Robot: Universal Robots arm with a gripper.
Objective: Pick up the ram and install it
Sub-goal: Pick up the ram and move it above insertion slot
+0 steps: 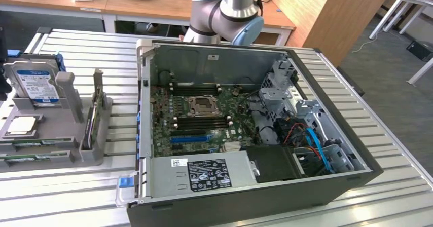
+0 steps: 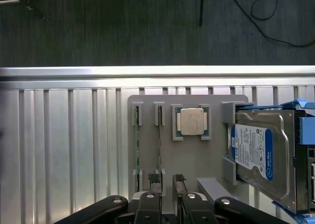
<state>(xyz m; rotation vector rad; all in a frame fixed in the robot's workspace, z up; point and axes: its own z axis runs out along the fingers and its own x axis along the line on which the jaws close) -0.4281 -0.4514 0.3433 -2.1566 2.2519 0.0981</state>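
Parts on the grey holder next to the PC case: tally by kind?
RAM sticks: 2
CPU: 1
hard drive: 1
card with metal bracket: 1
Total: 5

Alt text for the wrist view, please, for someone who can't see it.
The open tool hovers over a grey holder on a slatted table, its tips near the end of one of two ram sticks standing on edge. The holder also carries a CPU and a hard drive.
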